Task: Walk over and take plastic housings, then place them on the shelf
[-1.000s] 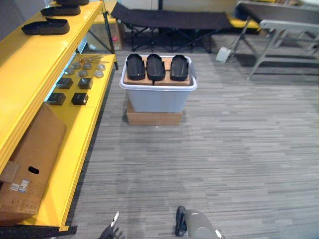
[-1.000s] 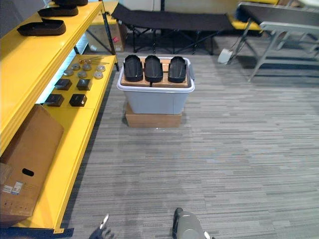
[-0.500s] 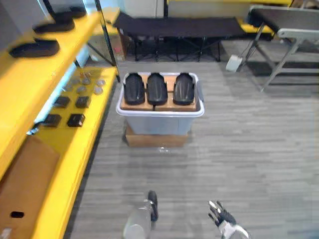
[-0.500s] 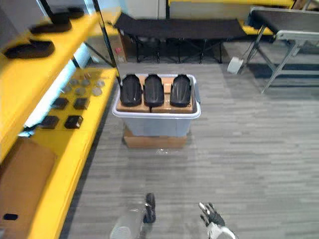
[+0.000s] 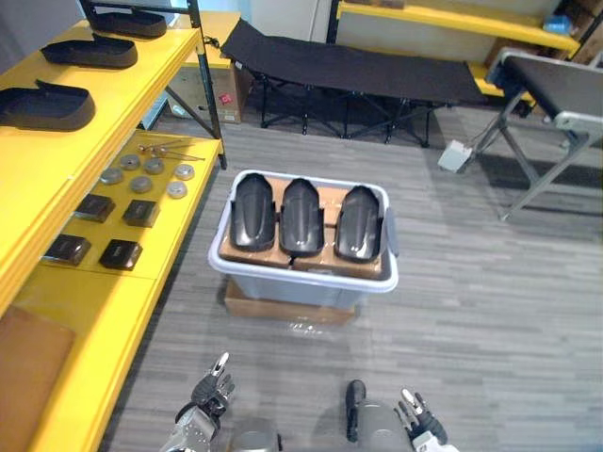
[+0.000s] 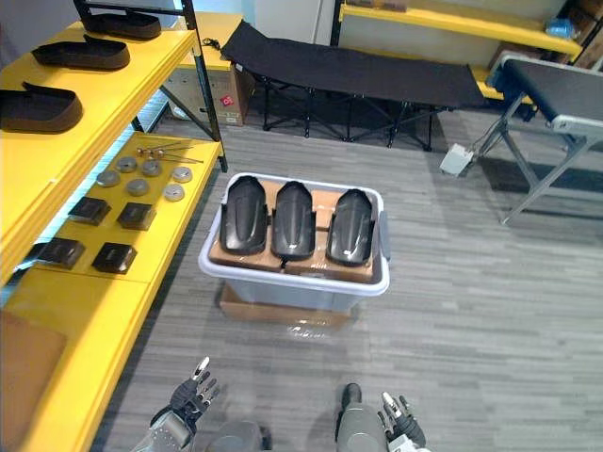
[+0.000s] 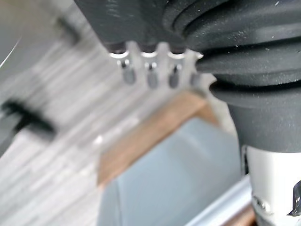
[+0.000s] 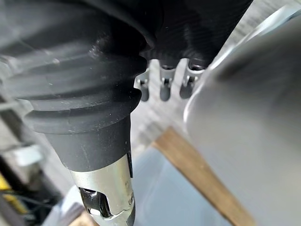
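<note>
Three black plastic housings point(image 5: 252, 211) point(image 5: 302, 217) point(image 5: 361, 222) lie side by side on cardboard in a pale grey bin point(image 5: 301, 280). The bin stands on a flat cardboard box point(image 5: 283, 312) on the floor, straight ahead. More black housings point(image 5: 36, 104) point(image 5: 89, 52) rest on the top of the yellow shelf point(image 5: 113, 85) at the left. My left hand point(image 5: 209, 395) hangs low near the view's lower edge, fingers point(image 7: 150, 71) straight and holding nothing. My right hand point(image 6: 396, 417) hangs the same way, fingers point(image 8: 162, 85) relaxed. Both are well short of the bin.
The lower yellow shelf board point(image 5: 141, 245) carries small black blocks point(image 5: 121, 253) and metal discs point(image 5: 141, 174), with a brown carton point(image 5: 28, 348) at the lower left. A black cot point(image 5: 349, 68) stands behind the bin and a metal-legged table point(image 5: 556, 94) at the right.
The camera has come closer to the bin and tipped, so the bin sits larger and lower in view. Both hands now hang at the lower edge.
</note>
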